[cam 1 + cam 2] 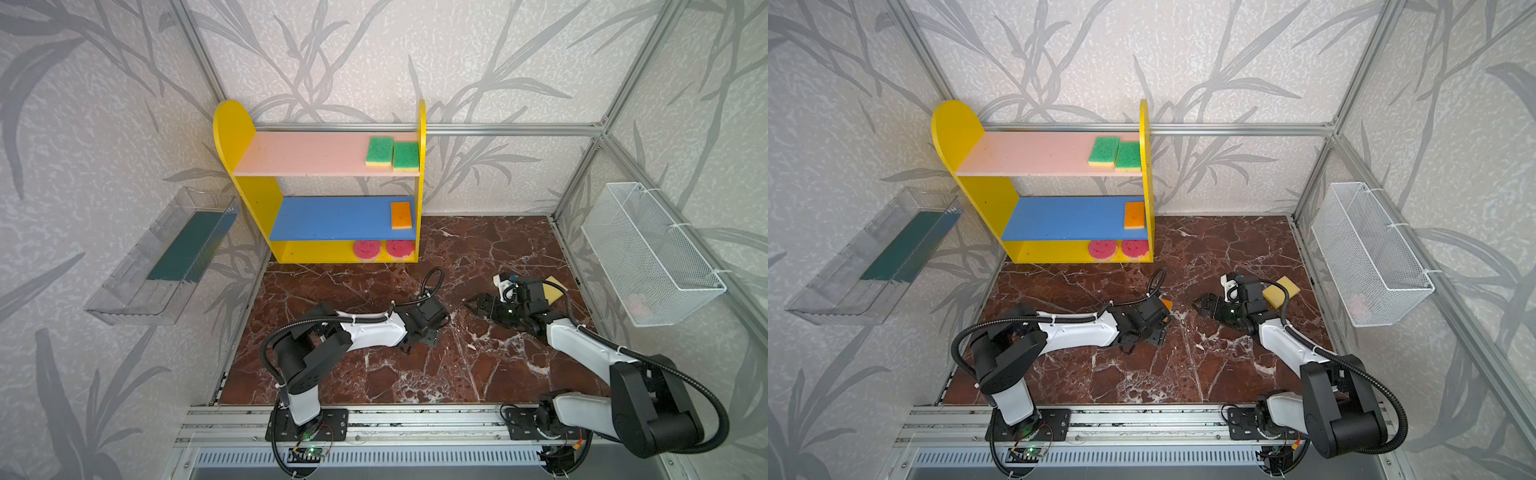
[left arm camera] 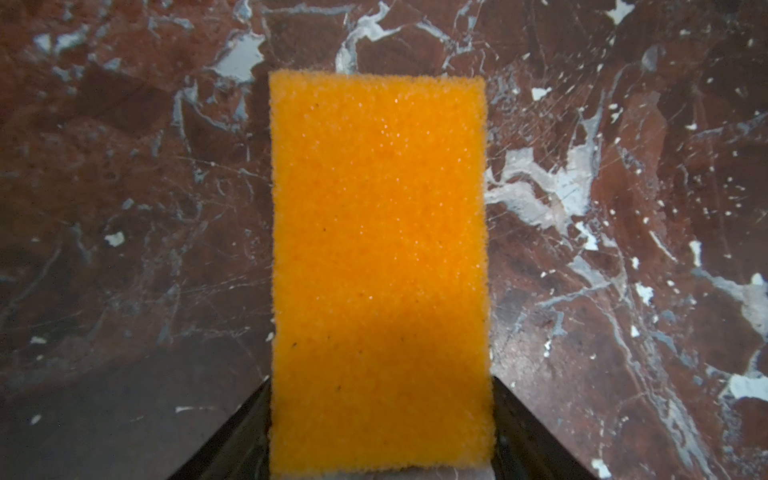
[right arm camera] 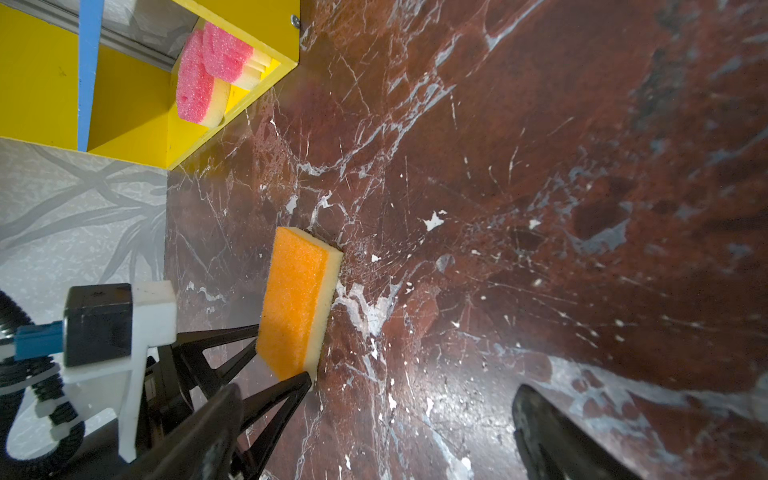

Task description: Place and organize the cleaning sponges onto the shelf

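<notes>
The left pincer [image 2: 381,381] points down at the red-brown marble tabletop [image 2: 623,208], its jaws apart with one black finger [image 2: 523,440] against each long side of an orange-faced rectangular yellow foam sponge [image 2: 378,249] lying flat between them; whether they squeeze it cannot be told. The right pincer [image 3: 378,390], jaws wide apart and empty, is near and aimed at that sponge, which lies ahead of its tips. Behind its wrist a plain yellow rectangular foam sponge [image 1: 1289,284] rests on the marble. Well beyond both pincers stands the small yellow wooden shelf [image 1: 245,195]: two green-faced rectangular sponges [image 1: 379,151] side by side on its pink upper board [image 1: 307,153], another orange-faced sponge [image 1: 401,215] on the blue middle board [image 1: 332,218], two round pink foam sponges [image 1: 367,249] on the yellow base [image 1: 311,251], all at the end nearer the right pincer.
</notes>
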{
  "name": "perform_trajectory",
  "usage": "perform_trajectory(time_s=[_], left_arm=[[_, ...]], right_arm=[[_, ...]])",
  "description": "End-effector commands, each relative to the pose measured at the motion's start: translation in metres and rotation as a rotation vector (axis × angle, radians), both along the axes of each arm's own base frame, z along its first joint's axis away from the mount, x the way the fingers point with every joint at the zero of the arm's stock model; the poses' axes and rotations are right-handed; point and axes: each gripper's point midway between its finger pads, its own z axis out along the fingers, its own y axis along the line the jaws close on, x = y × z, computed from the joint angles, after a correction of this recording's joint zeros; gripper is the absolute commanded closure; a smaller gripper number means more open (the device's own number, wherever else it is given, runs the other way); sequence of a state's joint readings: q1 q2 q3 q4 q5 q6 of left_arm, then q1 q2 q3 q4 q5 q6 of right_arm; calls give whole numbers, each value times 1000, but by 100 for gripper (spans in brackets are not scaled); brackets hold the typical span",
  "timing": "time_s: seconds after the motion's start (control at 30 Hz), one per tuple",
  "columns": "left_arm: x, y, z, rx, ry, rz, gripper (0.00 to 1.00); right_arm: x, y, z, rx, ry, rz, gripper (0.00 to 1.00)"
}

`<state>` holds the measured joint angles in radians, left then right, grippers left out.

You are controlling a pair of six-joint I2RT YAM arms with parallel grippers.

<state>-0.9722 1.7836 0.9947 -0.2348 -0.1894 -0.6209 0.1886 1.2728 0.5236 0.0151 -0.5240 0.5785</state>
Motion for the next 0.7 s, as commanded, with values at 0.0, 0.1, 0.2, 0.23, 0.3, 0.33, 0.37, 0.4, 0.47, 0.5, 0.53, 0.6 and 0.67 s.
perform_trajectory(time_s=[0.0, 0.1, 0.2, 0.23, 0.3, 0.33, 0.37, 0.4, 0.47, 0.5, 0.53, 0.6, 0.67], left_arm=[[5, 5, 25, -8, -56, 25, 26], [6, 11, 40, -3, -75, 45, 25], [9, 22, 61, 6, -125, 72, 25], [11, 28, 70, 8, -147, 81, 25], [16, 39, 87, -5, -185, 103, 24], [20, 47, 97, -19, -212, 122, 24], [23, 56, 106, -31, -241, 139, 24], [27, 64, 113, -45, -258, 155, 24], [36, 85, 129, -81, -288, 198, 24], [39, 94, 136, -90, -300, 212, 24], [44, 102, 146, -104, -320, 225, 24], [50, 116, 163, -117, -361, 241, 24], [59, 130, 180, -118, -404, 268, 24]], right_arm=[[0, 1, 4, 2, -18, 12, 1], [0, 1, 6, 0, -21, 12, 1], [0, 1, 8, 0, -26, 12, 1], [0, 1, 9, 1, -29, 12, 1], [0, 1, 9, 0, -31, 12, 1], [-1, 1, 10, 0, -32, 13, 1], [-1, 1, 10, 1, -32, 14, 1], [-1, 1, 10, 1, -32, 13, 1], [-2, 1, 10, 3, -35, 13, 1], [-1, 1, 10, 5, -36, 13, 1], [-2, 1, 10, 6, -36, 13, 1], [-2, 2, 10, 12, -39, 13, 1], [-1, 2, 9, 19, -38, 12, 1]])
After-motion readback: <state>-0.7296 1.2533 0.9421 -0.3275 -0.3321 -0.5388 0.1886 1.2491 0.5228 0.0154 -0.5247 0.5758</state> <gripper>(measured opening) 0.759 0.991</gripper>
